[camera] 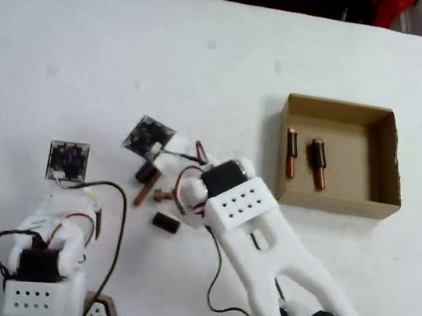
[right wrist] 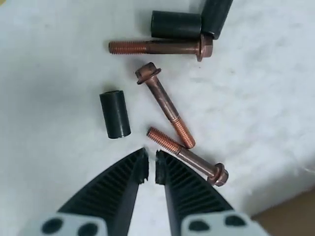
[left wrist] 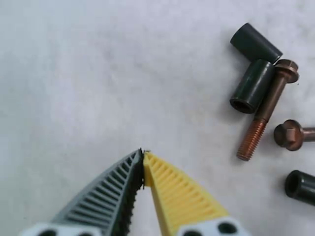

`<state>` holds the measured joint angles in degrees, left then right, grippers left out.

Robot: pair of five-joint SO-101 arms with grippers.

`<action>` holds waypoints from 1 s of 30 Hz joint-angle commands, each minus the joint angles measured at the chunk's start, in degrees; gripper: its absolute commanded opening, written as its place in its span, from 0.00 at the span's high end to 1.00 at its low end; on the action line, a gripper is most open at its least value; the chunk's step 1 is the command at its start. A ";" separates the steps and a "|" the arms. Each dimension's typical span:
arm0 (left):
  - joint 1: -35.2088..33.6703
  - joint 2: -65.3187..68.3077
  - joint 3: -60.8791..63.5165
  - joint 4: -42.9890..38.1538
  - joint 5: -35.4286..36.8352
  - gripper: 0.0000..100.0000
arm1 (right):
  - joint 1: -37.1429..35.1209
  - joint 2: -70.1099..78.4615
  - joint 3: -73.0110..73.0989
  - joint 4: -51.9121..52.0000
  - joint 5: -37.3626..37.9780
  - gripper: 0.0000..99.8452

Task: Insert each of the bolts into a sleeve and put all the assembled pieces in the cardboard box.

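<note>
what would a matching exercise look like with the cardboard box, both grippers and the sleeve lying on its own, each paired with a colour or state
Things:
1. cardboard box
2. left gripper
3. right gripper
4. sleeve lying on its own

Colour or state:
A. all black
B. holds two assembled pieces
C. lies empty on the table
D. part grey, part yellow

Pairs: 1-B, 2-D, 3-A, 4-C
</note>
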<state>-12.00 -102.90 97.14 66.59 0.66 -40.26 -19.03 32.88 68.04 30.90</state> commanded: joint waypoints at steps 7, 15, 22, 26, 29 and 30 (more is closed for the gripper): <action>-4.35 -0.22 -0.26 -1.76 -0.53 0.98 | -1.10 -0.40 -0.18 0.22 1.49 0.98; -9.45 -0.22 -0.18 -1.23 -0.53 0.98 | -1.01 -0.22 0.00 0.22 1.32 0.98; -16.66 -0.22 -0.09 -0.88 -0.53 0.98 | -1.10 -0.22 1.76 0.13 1.58 0.98; -19.74 -0.22 -0.09 1.14 -4.22 0.98 | -1.80 -0.22 3.69 -2.15 1.58 0.98; -21.49 -0.22 -0.09 2.90 -8.70 0.98 | -2.68 -0.22 4.40 -4.70 1.58 0.98; -22.20 -0.22 -0.09 3.34 -9.49 0.98 | -3.03 -0.13 4.40 -5.32 1.58 0.98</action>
<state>-32.48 -102.90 97.14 68.26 -5.93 -42.37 -19.03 37.63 64.97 31.69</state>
